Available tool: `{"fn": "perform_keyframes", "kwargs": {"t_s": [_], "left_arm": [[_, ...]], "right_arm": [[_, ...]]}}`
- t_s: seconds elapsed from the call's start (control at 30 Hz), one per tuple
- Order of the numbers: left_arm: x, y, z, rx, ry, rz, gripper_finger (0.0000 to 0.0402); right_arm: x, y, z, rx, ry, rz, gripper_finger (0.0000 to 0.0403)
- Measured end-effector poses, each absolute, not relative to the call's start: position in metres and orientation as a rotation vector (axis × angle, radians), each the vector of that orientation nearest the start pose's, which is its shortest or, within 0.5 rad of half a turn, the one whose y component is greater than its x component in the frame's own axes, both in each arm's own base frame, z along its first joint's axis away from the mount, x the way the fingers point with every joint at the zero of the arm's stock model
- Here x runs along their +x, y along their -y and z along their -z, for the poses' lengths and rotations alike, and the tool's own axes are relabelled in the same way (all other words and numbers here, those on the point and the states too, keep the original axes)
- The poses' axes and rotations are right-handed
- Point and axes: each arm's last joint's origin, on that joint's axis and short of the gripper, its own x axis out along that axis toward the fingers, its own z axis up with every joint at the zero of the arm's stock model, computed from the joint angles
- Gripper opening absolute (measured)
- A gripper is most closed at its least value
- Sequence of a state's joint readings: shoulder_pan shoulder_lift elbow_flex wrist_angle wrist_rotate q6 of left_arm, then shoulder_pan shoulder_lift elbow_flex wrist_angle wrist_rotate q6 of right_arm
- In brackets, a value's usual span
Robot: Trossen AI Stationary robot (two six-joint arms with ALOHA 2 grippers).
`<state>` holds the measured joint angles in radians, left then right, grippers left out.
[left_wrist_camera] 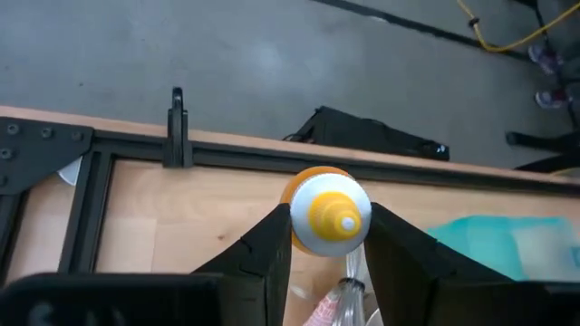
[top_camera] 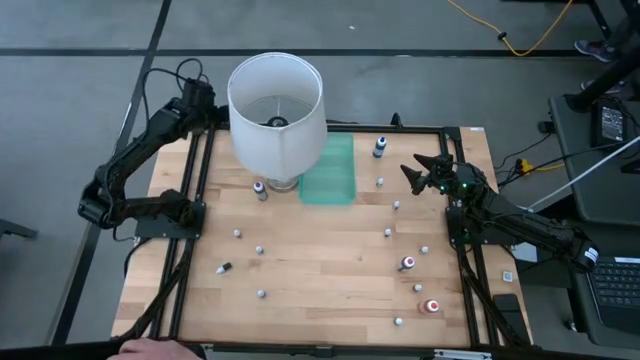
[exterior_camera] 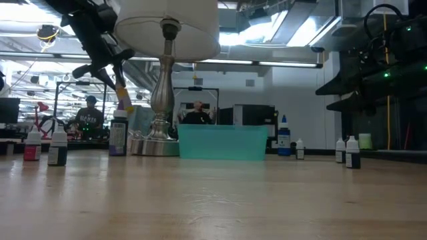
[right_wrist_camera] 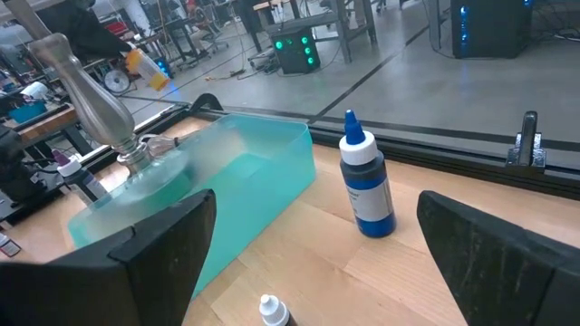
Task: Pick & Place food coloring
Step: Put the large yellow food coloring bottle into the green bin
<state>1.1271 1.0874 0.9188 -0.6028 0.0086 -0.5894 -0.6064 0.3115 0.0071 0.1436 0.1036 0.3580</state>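
My left gripper (left_wrist_camera: 328, 237) is shut on a small yellow-orange food coloring bottle (left_wrist_camera: 328, 215) with a white cap. It holds the bottle high over the table's far left, beside the white lampshade (top_camera: 275, 105); in the low view the bottle (exterior_camera: 122, 97) hangs under the gripper (exterior_camera: 107, 65). Several more tiny bottles stand upright on the wooden table (top_camera: 320, 280), among them a red one (top_camera: 407, 263) and a taller blue one (right_wrist_camera: 367, 186). My right gripper (top_camera: 418, 172) waits open at the table's right side, pointing toward the green tray (top_camera: 330, 170). My left gripper pinches the yellow-orange bottle between its two fingers (left_wrist_camera: 272, 244), one on each side, just below the white cap (left_wrist_camera: 304, 222). The fingers slant down from above. The bottle is lifted clear of the table and hangs tilted below the fingertips (exterior_camera: 122, 97).
The lamp's metal base (exterior_camera: 157, 143) and a dark bottle (top_camera: 260, 190) stand just left of the tray. A black frame (top_camera: 190, 200) rims the table. Bare wood lies in the middle and toward the near edge, dotted with small bottles. People sit in the room beyond (exterior_camera: 197, 113).
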Motion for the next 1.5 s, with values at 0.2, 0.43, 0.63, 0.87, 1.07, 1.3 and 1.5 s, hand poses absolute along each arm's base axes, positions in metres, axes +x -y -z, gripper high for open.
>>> {"fn": "perform_keyframes", "kwargs": {"t_s": [0.2, 0.43, 0.63, 0.87, 1.07, 1.3, 1.5], "left_arm": [[0.094, -0.199, -0.288, -0.952, -0.332, -1.289, 0.0116], [0.099, -0.201, -0.285, -0.932, -0.340, -1.338, 0.0116], [0.105, -0.199, -0.283, -0.918, -0.325, -1.408, 0.0114], [0.112, -0.195, -0.284, -0.911, -0.258, -1.525, 0.0110], [0.118, -0.188, -0.284, -0.910, -0.182, -1.630, 0.0110], [0.120, -0.170, -0.286, -0.935, -0.064, -1.775, 0.0110], [0.116, -0.153, -0.296, -0.987, 0.151, -1.835, 0.0110]], "right_arm": [[0.093, 0.068, -0.153, 0.383, -0.030, 0.731, 0.0382], [0.093, 0.068, -0.153, 0.383, -0.030, 0.730, 0.0382], [0.093, 0.068, -0.153, 0.383, -0.030, 0.730, 0.0382], [0.093, 0.068, -0.153, 0.383, -0.031, 0.730, 0.0382], [0.093, 0.068, -0.153, 0.383, -0.030, 0.730, 0.0382], [0.093, 0.068, -0.153, 0.383, -0.030, 0.730, 0.0382], [0.093, 0.068, -0.153, 0.383, -0.030, 0.730, 0.0382]]}}
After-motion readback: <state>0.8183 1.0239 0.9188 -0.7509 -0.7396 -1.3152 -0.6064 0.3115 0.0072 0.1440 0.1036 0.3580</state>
